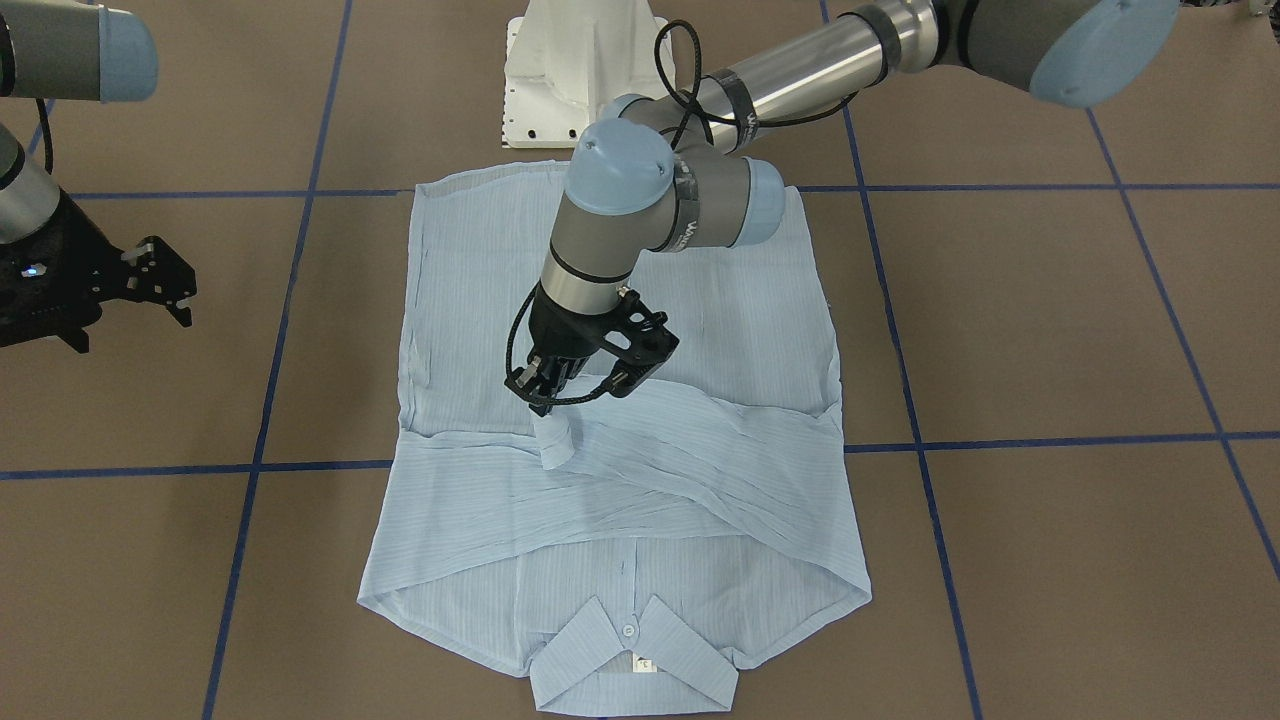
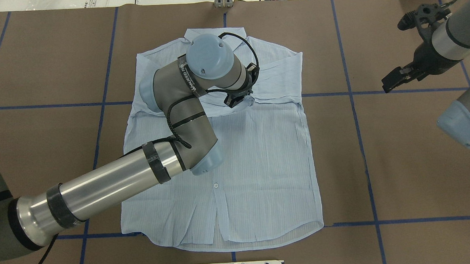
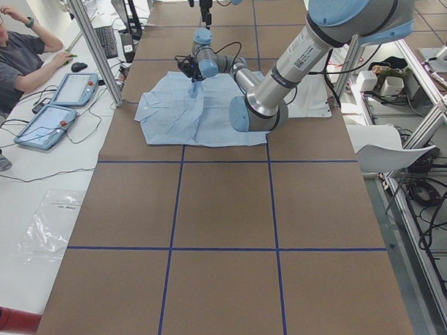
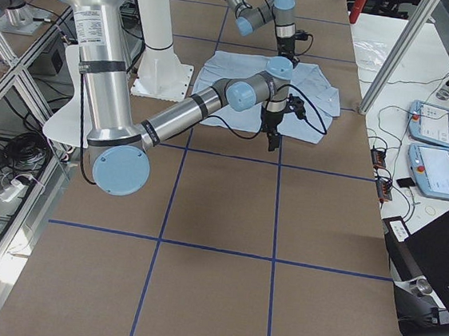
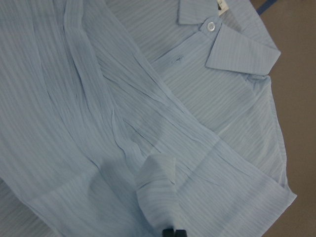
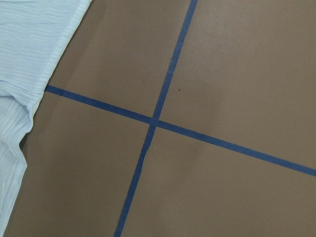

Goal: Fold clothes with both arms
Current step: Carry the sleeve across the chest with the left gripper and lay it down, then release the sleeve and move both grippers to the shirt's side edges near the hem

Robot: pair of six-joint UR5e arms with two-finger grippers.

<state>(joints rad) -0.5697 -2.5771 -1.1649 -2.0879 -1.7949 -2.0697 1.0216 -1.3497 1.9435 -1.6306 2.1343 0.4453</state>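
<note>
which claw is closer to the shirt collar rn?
Left. The left claw is over the shirt, pinching a sleeve cuff a little short of the collar. The right claw hangs off to the side, over bare table.

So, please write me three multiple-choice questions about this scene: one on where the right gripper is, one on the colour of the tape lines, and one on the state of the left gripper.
1. Where is the right gripper?
A) over the collar
B) over the bare table, beside the shirt
C) on the hem

2. What colour are the tape lines on the table?
A) red
B) yellow
C) blue

3. What is the left gripper doing?
A) pinching a sleeve cuff in the middle of the shirt
B) hanging open over bare table
C) gripping a button

Answers:
1 B: it hangs off the shirt's side, over the brown surface.
2 C: the lines crossing the brown surface are blue.
3 A: the cuff stands up into its closed fingertips.
</note>
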